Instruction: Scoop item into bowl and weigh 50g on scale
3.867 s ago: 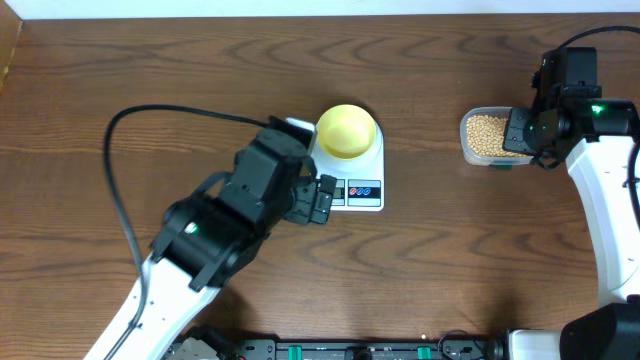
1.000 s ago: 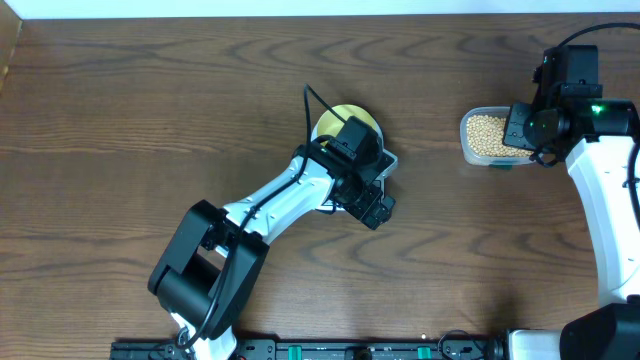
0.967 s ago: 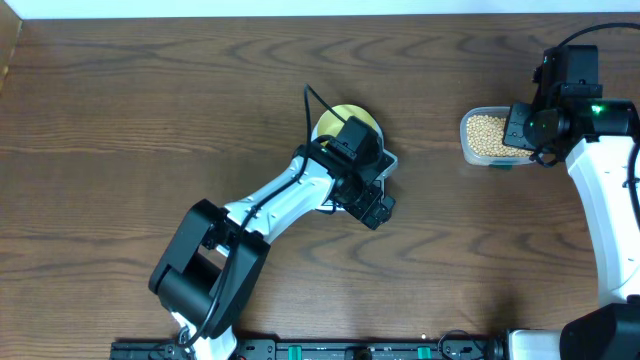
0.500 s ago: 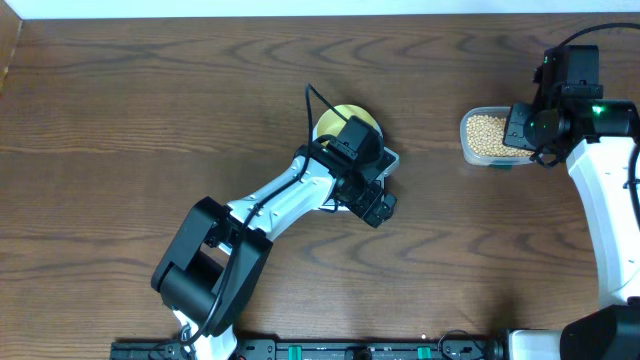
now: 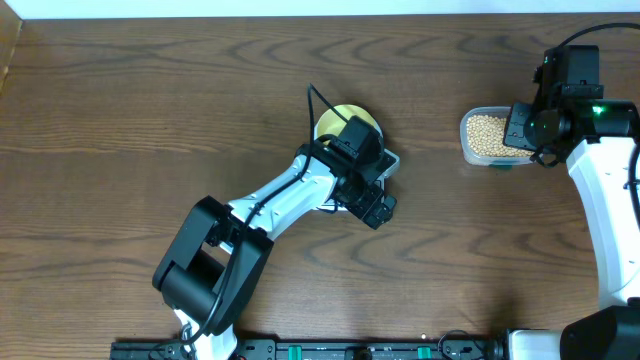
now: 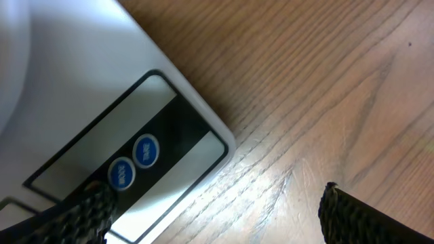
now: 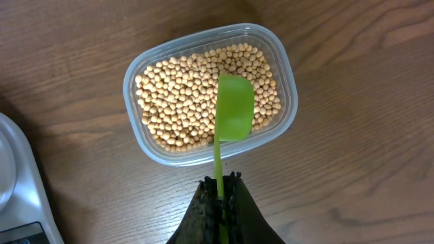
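The left jaws stand wide open and hold nothing. In the left wrist view they hang low over the front corner of the scale (image 6: 81, 81), just beside its two blue buttons (image 6: 134, 163) — probably to press one, so that the reading is zero with the bowl (image 5: 338, 118) on it. The pale-yellow bowl sits on the scale, half hidden under the left arm (image 5: 290, 190); whether it is empty I cannot tell. The right jaws are closed on the handle of a green scoop (image 7: 234, 107), whose cup lies over the beans (image 7: 180, 102) in the clear container (image 7: 285, 64), well apart from the scale on the surface (image 5: 150, 90) — placed ready to dig.
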